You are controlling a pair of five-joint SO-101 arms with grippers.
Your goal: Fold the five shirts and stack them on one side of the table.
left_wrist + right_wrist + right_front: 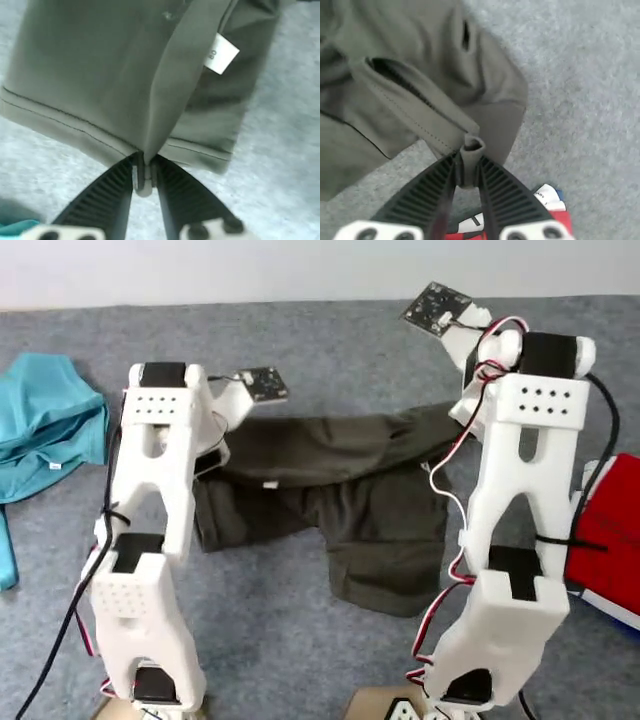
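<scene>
**Item 1, olive shirt** (340, 490). It lay spread and rumpled at the middle of the grey desk (330, 350), between the two arms. One band of cloth was drawn across its far side from arm to arm, and the rest sagged toward the arm bases.

**Item 2, left tool** (144, 175). The left wrist view showed it clenched on the shirt's stitched hem. A pinch of cloth stood between the ribbed black fingers (107, 192), and a fold ran up from the pinch. A white label (221, 56) hung from an inner layer of the shirt, beyond the tool. The high view showed that label as no more than a pale fleck.

**Item 3, right tool** (468, 165). The right wrist view showed it clamped on a small fold at the shirt's seamed edge. The cloth bunched up between the fingertips, with bare desk beyond.

**Item 4, teal shirt** (45, 425). It was heaped at the desk's edge on the left arm's (160, 470) side, well apart from the olive shirt. The high view took in much of the heap, while the left wrist view caught a mere sliver of it behind its tool.

**Item 5, red shirt** (610, 530). It lay at the desk's edge beside the right arm (525, 470), partly hidden by it from above. The right wrist view added white and blue patches next to the red.
</scene>
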